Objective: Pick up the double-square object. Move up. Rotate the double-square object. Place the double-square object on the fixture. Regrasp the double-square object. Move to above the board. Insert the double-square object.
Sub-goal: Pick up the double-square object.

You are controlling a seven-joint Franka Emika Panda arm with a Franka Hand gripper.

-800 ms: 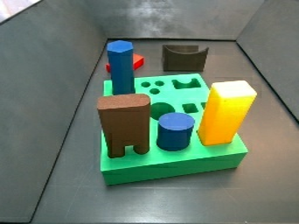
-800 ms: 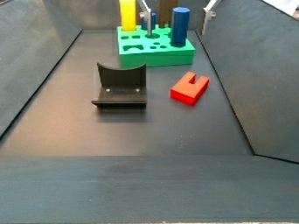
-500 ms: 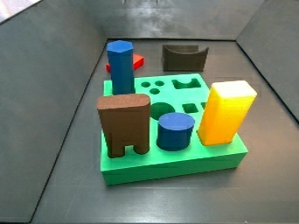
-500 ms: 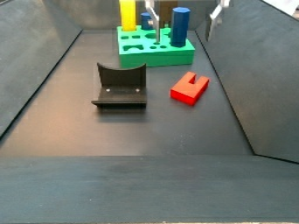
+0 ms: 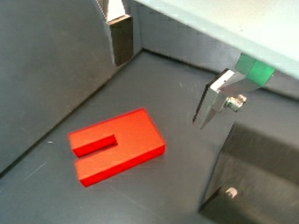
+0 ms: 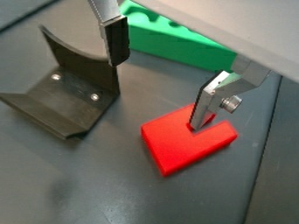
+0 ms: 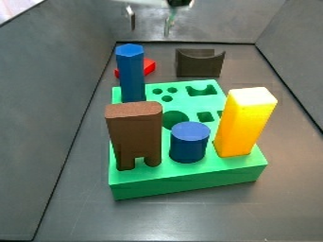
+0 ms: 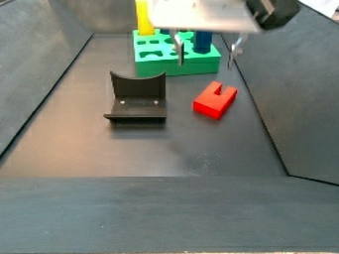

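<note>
The double-square object is a glossy red block lying flat on the dark floor in both side views [image 8: 213, 99], half hidden behind the blue column in one of them [image 7: 147, 67]. It shows in both wrist views [image 5: 114, 147] [image 6: 187, 140]. My gripper [image 8: 203, 52] hangs open and empty above it, apart from it, and also shows at the upper edge of a side view [image 7: 151, 13]. In both wrist views [image 5: 163, 74] [image 6: 162, 74] nothing lies between the fingers. The dark-brown fixture [image 8: 135, 97] [image 6: 65, 96] [image 7: 198, 62] stands beside the red block. The green board [image 7: 190, 181] [image 8: 176, 62] [image 6: 176, 44] lies beyond.
On the board stand a yellow block [image 7: 244, 120], a brown arch block [image 7: 132, 134], a blue cylinder [image 7: 190, 142] and a blue hexagonal column [image 7: 128, 71]. Grey walls [image 8: 265, 69] close in the floor on both sides and at the back.
My gripper has come down at the upper edge of the side views, toward the red block. The blocks, the fixture and the board have not moved.
</note>
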